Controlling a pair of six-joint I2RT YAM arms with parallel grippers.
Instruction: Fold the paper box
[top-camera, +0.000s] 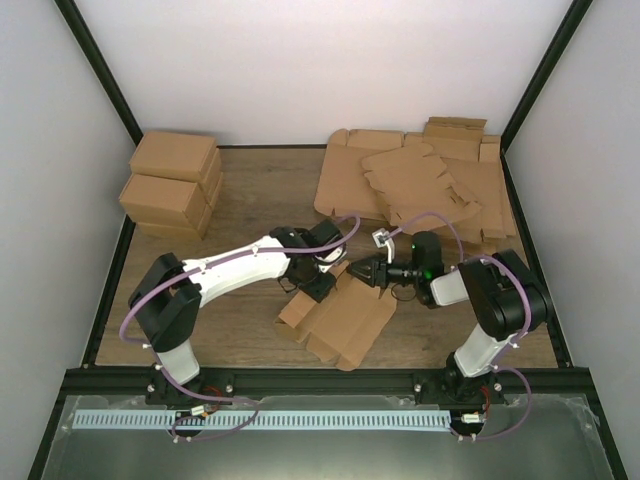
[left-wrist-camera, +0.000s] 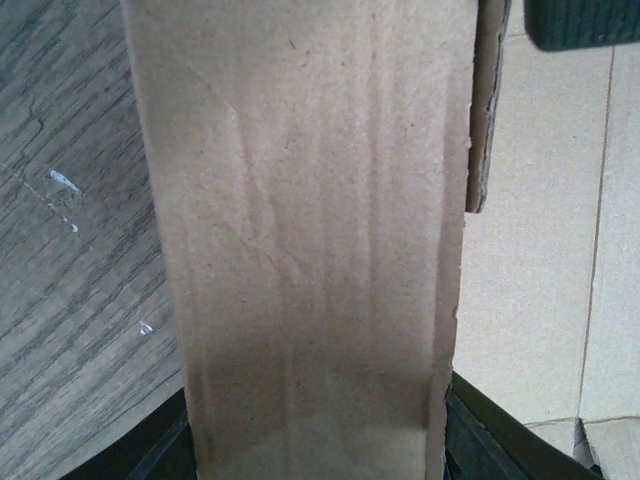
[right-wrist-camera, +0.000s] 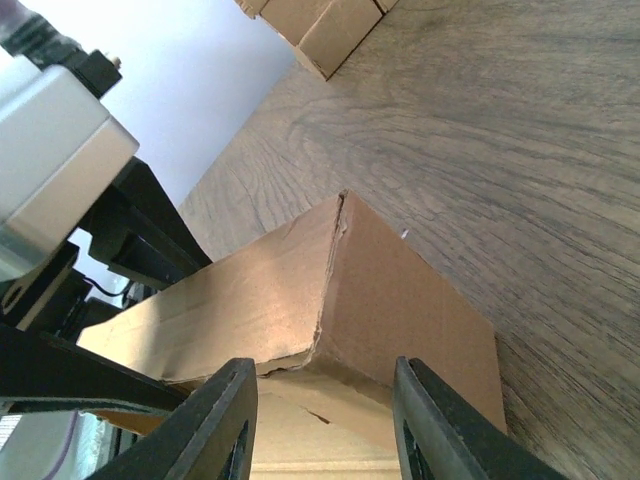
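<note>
- The paper box (top-camera: 345, 318), only partly formed, lies on the wooden table (top-camera: 240, 330) near the middle, between the two arms and close to their bases.
- The left gripper (top-camera: 318, 285) meets the box's left side. Its fingers (left-wrist-camera: 165, 460) are spread wide, and a raised flap (left-wrist-camera: 310, 250) fills the gap between them, seemingly to keep that wall upright. No firm pinch can be made out.
- The right gripper (top-camera: 365, 270) comes in from the far right, jaws part open. They straddle a folded corner (right-wrist-camera: 340, 290) of the box without visibly clamping it, probably ready to crease it.
- Flat cardboard blanks (top-camera: 420, 185) are piled at the far right and finished cartons (top-camera: 170, 185) at the far left, both well apart from the work.
</note>
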